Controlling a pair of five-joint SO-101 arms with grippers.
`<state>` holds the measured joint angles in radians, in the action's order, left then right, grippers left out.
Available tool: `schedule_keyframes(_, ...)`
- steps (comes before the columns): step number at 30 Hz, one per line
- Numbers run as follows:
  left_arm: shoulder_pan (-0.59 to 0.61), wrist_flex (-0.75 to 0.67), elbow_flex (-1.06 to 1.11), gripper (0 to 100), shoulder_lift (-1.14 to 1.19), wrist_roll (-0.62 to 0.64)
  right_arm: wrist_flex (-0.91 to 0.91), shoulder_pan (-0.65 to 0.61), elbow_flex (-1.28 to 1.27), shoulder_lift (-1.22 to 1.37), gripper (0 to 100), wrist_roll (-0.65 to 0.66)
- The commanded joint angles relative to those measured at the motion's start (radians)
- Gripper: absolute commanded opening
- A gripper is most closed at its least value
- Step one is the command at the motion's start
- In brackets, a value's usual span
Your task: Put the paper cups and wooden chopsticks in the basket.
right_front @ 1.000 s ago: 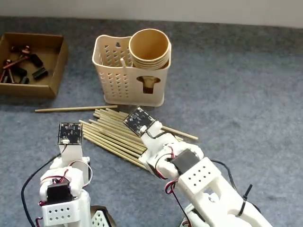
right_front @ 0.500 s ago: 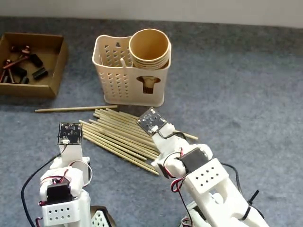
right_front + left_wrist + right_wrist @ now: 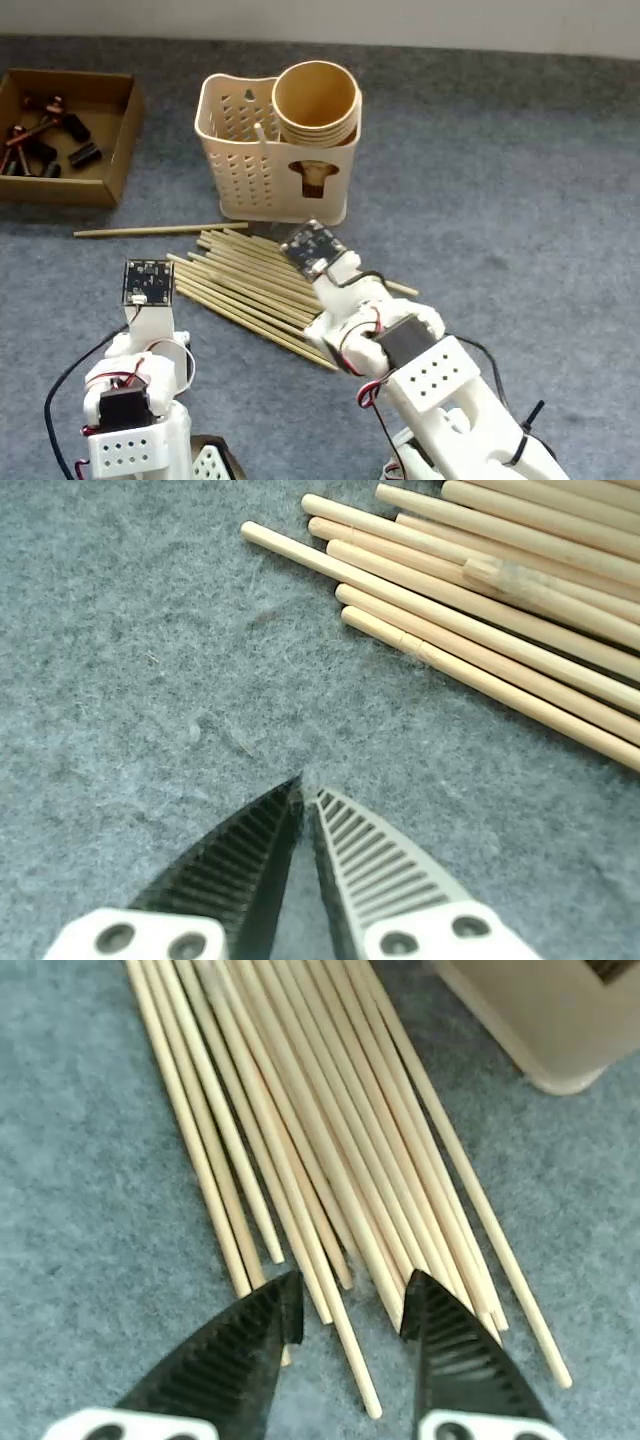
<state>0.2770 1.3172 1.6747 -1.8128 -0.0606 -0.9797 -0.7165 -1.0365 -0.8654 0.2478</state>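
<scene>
Two arms: left arm (image 3: 135, 400) and right arm (image 3: 420, 375) stand side by side on the grey carpet (image 3: 520, 170)
Left gripper (image 3: 305, 788): fingers pressed together tip to tip, gripping nothing; it hangs low over bare carpet, near the ends of the pile
Right gripper (image 3: 352, 1282): fingers spread apart, nothing clamped; the tips sit over the near ends of the pile, with a few stick ends lying in the gap between them
Wooden chopsticks (image 3: 245, 285): one loose pile on the carpet in front of the basket; more than ten, roughly parallel and overlapping, so the exact count cannot be told
Single chopstick (image 3: 160, 230): one, lying apart from the pile on the carpet, on the side nearer the cardboard box
Paper cups (image 3: 315, 100): one nested stack, at least three rims showing; it stands upright, mouth up, in the right-hand part of the basket as the high view shows it; the top cup holds nothing
Basket (image 3: 250, 170): one, cream and perforated, upright beyond the pile; it holds the cup stack; one thin pale stick (image 3: 261, 134) stands in its other part, too small to tell what it is
Cardboard box (image 3: 125, 130): one, open-topped, well to the side of the basket; it holds several small dark parts (image 3: 45, 145), some with red, count unclear
</scene>
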Motion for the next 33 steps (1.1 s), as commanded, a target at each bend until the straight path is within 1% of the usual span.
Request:
schedule_keyframes(1, -0.015, 0.003, 0.021, 0, -0.004, -0.008, 0.061, -0.051, 0.016, 0.065, 17.0, 0.006)
schedule_keyframes(7, -0.015, 0.003, 0.021, 0, -0.004, -0.008, 0.136, -0.048, 0.015, 0.297, 17.0, 0.011)
schedule_keyframes(11, -0.015, 0.003, 0.021, 0, -0.004, -0.008, 0.16, -0.048, 0.016, 0.377, 17.0, 0.012)
schedule_keyframes(21, -0.015, 0.003, 0.021, 0, -0.004, -0.008, 0.16, -0.047, 0.007, 0.403, 17.0, 0.012)
schedule_keyframes(26, -0.015, 0.003, 0.021, 0, -0.004, -0.008, 0.16, 0.001, 0.007, 0.404, 17.0, 0.014)
schedule_keyframes(29, -0.015, 0.003, 0.021, 0, -0.004, -0.008, 0.16, 0.016, 0.001, 0.404, 17.0, 0.055)
schedule_keyframes(33, -0.015, 0.003, 0.021, 0, -0.004, -0.008, 0.162, 0.016, -0.021, 0.404, 17.0, 0.06)
